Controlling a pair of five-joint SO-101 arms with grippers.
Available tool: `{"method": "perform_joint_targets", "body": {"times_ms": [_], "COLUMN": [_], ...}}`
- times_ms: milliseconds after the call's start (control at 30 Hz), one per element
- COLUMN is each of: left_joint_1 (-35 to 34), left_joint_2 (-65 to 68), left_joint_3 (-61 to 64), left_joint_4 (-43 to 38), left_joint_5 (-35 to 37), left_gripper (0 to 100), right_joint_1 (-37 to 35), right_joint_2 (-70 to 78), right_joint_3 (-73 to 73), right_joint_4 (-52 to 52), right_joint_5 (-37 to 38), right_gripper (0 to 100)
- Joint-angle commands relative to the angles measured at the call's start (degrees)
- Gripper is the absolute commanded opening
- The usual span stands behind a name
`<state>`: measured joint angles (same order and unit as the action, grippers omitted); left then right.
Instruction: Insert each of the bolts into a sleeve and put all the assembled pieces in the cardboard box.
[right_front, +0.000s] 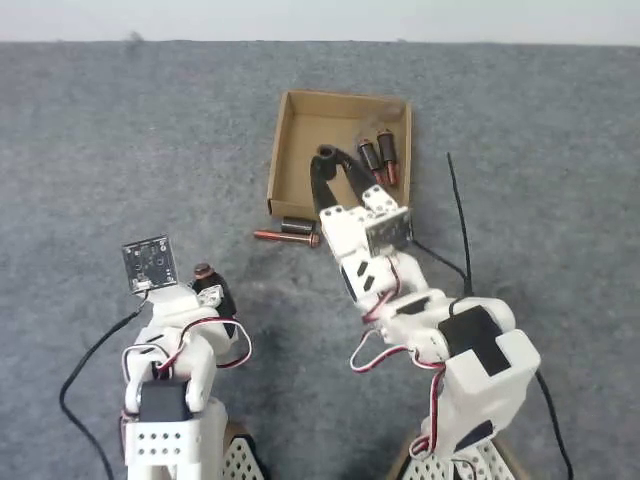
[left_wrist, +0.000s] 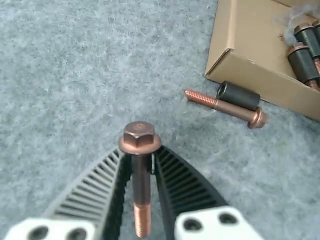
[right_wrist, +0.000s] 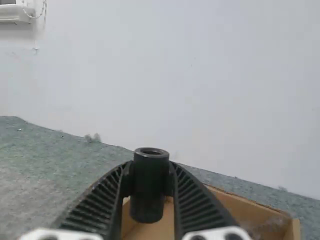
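Observation:
My left gripper (left_wrist: 141, 167) is shut on a copper bolt (left_wrist: 140, 175), head outward, held above the carpet; in the high view it sits at the lower left (right_front: 207, 282). My right gripper (right_wrist: 148, 182) is shut on a black sleeve (right_wrist: 149, 182), its bore facing up, raised over the cardboard box (right_front: 290, 130). In the high view that sleeve (right_front: 326, 156) hangs above the box floor. Three assembled pieces (right_front: 380, 158) lie in the right part of the box. Another bolt and a separate sleeve lie side by side on the carpet just outside the box's near wall (left_wrist: 260, 82).
Grey carpet covers the table. A black cable (right_front: 462, 230) trails to the right of the right arm. A white wall (right_wrist: 200, 75) stands behind the table.

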<state>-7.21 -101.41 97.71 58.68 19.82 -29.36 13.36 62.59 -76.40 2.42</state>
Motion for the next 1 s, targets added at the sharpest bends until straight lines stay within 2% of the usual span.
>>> {"method": "perform_joint_targets", "body": {"times_ms": [0, 267, 600, 967], "left_joint_1": [0.0, 0.0, -0.2, -0.3], "left_joint_2": [-1.7, -1.7, -1.7, -1.7], "left_joint_3": [-1.0, -1.0, -1.0, -1.0], "left_joint_4": [-2.1, -2.0, -1.8, -2.0], "left_joint_5": [-0.7, -0.7, -0.7, -0.7], "left_gripper": [1, 1, 1, 1], "right_joint_1": [-1.8, -5.7, -5.7, -5.7], "right_joint_2": [-0.9, -0.8, -0.8, -0.9], "right_joint_3": [4.0, 17.5, 30.2, 31.6], "right_joint_4": [-5.9, -15.9, -23.6, -23.6], "right_joint_5": [0.9, 0.9, 0.4, -2.2], "right_gripper": [0.7, 0.7, 0.7, 0.7]}}
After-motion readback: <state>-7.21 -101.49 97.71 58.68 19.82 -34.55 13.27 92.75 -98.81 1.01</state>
